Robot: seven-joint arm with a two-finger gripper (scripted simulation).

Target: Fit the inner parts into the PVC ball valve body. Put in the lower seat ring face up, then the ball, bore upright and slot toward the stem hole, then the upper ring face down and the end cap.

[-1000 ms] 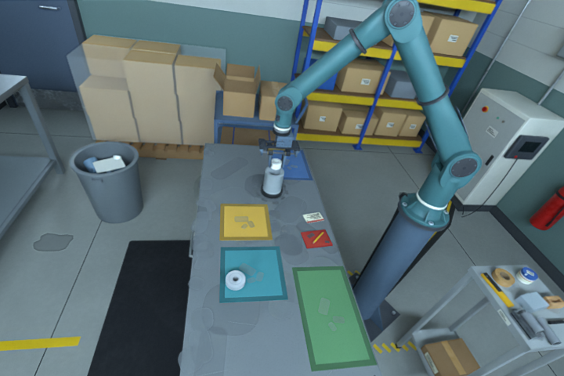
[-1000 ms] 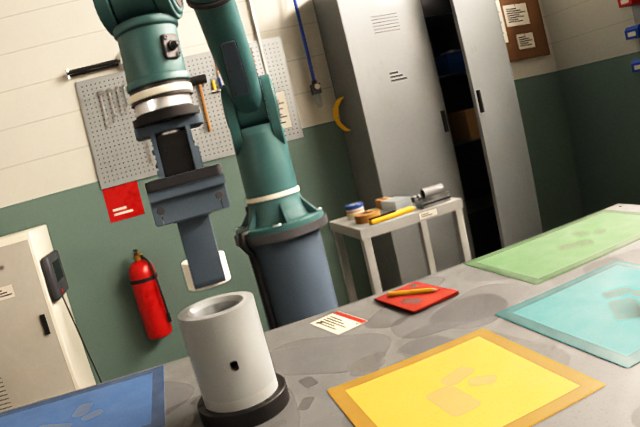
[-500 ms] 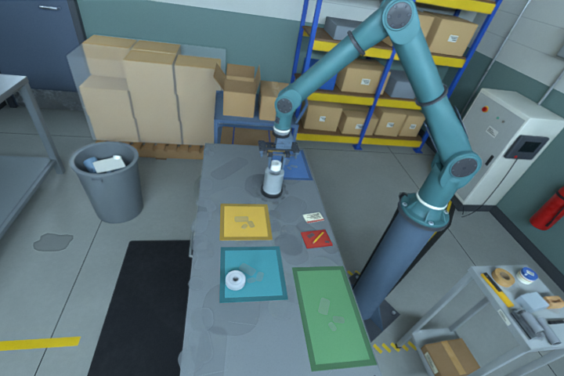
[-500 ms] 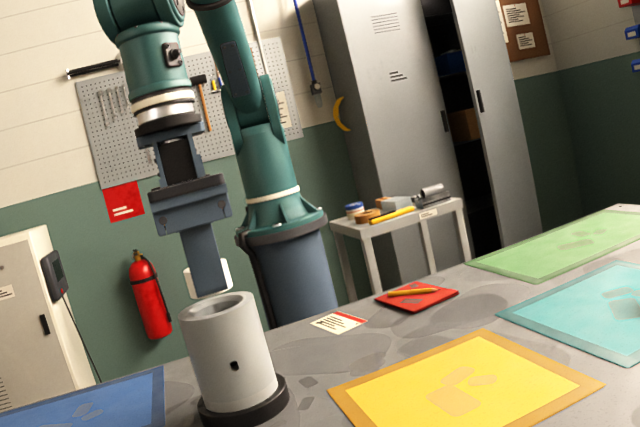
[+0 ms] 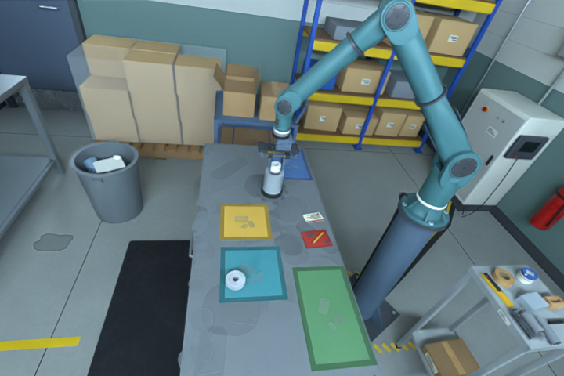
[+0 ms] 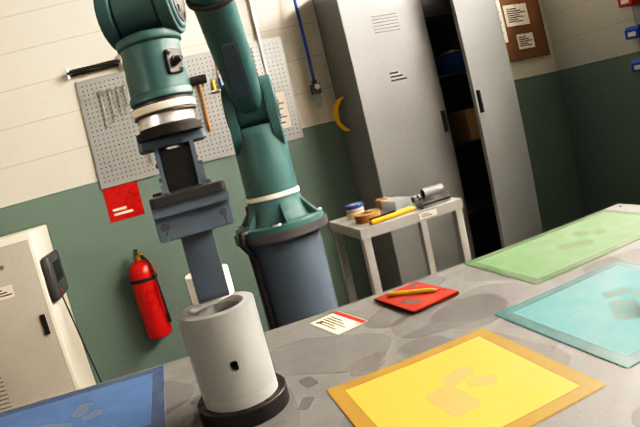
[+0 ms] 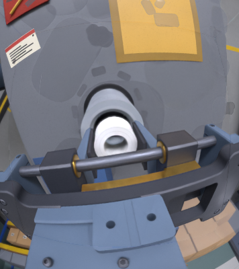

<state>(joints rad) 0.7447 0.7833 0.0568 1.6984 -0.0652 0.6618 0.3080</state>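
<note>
The grey valve body [image 6: 230, 355] stands upright on its dark base near the far end of the table, a small stem hole in its side wall, beside the blue mat. I hold a white ring-shaped part [image 7: 115, 140] in my closed gripper [image 7: 114, 138], right at the body's open top [image 5: 273, 179], its central hole facing up at the wrist camera. Its lower part is hidden by the body's rim. I cannot tell which of the inner parts it is. Another white ring-shaped part [image 5: 235, 280] lies flat on the teal mat, near that mat's left edge.
The blue mat [image 6: 88, 404] lies just behind the valve body, and the yellow mat [image 5: 245, 221] lies in front of it. A green mat [image 5: 331, 317], a red tray with a pencil [image 5: 316, 238] and a label card [image 5: 313, 217] occupy the table's right side.
</note>
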